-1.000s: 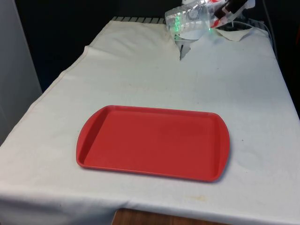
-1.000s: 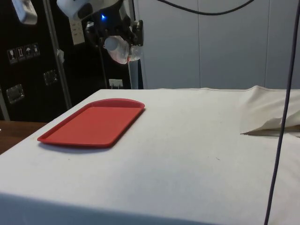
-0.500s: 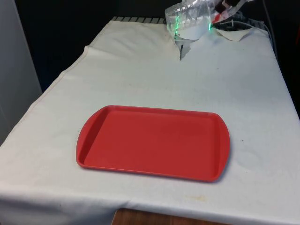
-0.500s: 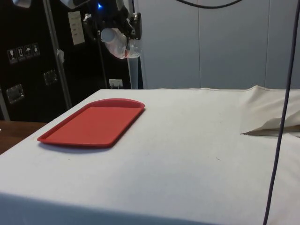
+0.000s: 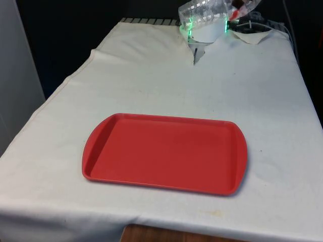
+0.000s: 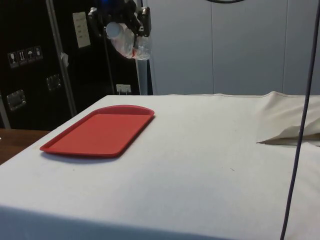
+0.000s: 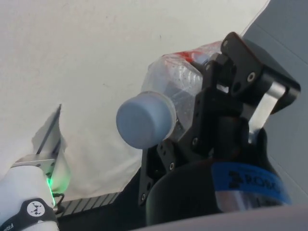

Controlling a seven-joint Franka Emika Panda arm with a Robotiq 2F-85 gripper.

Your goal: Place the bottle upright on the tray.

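Observation:
A clear plastic bottle (image 5: 207, 12) with a red label and a white cap (image 7: 146, 119) hangs high in the air, tilted, with my gripper (image 6: 125, 17) shut on it. It is far above the table, beyond the far end of the red tray (image 5: 164, 154). In the side view the bottle (image 6: 127, 42) slants with its cap up, above the tray's (image 6: 97, 132) far corner. In the wrist view the black fingers (image 7: 219, 103) clamp the bottle's (image 7: 175, 96) body near its neck. The tray lies flat with nothing on it.
The white cloth (image 5: 252, 91) covers the table, with a crumpled fold (image 6: 292, 130) at the side view's right. A black cable (image 6: 302, 120) hangs down there. The robot's base (image 5: 207, 34) with a green light stands at the table's far end.
The gripper has lifted the bottle higher and turned it, so the cap now points more upward. The tray has not moved.

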